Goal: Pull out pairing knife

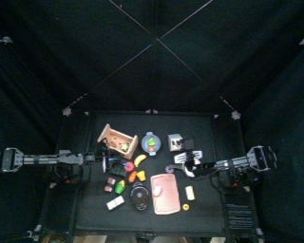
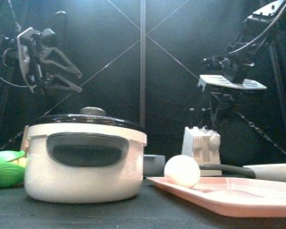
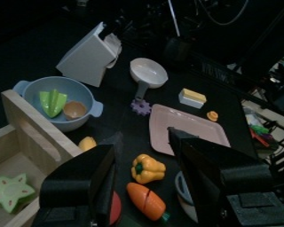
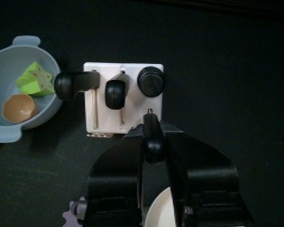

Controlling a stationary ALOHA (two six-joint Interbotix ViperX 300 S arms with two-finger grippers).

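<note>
A white knife block [image 4: 114,111] stands next to a blue bowl [image 4: 20,89]. Three black knife handles [image 4: 114,89] stick out of it; I cannot tell which is the paring knife. My right gripper [image 4: 152,133] hangs above the block's near edge with its jaws partly open and a black knob seen between them. In the front view its fingertips are right by the block's top. The block also shows in the top view [image 1: 180,143] and in the left wrist view [image 3: 91,53]. My left gripper [image 3: 156,182] is open and empty, over a yellow pepper [image 3: 148,167], at the table's left [image 1: 98,159].
A pot [image 2: 86,161] stands at the front. An egg [image 2: 181,168] lies on a pink tray [image 2: 235,192]. A wooden crate [image 3: 20,151], a white pan [image 3: 147,73] and several toy foods lie around the table [image 1: 85,214].
</note>
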